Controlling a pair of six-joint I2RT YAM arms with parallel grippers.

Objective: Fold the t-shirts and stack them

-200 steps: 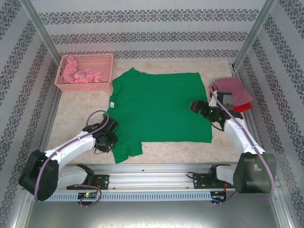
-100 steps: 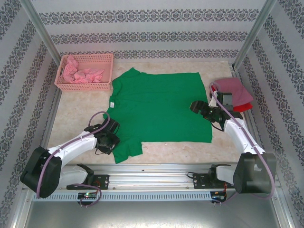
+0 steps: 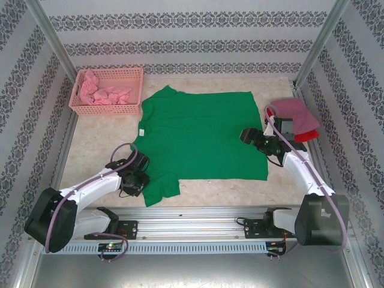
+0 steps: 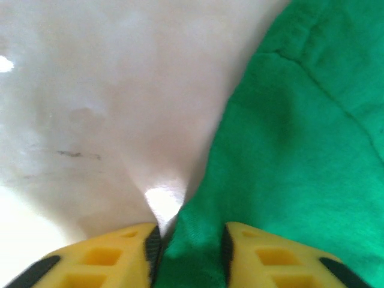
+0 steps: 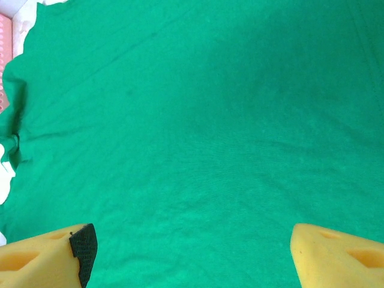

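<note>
Your green t-shirt [image 3: 201,135], unfolded: flat under your wide-open right gripper [image 5: 192,252], sleeve edge between your left gripper's closing fingers; mauve and red shirts [image 3: 297,117] stacked beside the right; pink shirts [image 3: 102,93] left in the basket [image 3: 107,111] ahead of the left.

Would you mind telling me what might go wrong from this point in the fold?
The left end effector is closing on only the edge of the green shirt, so the cloth may slip out when lifted. The right end effector is open above the shirt; lifting one side alone could drag and wrinkle it.
</note>
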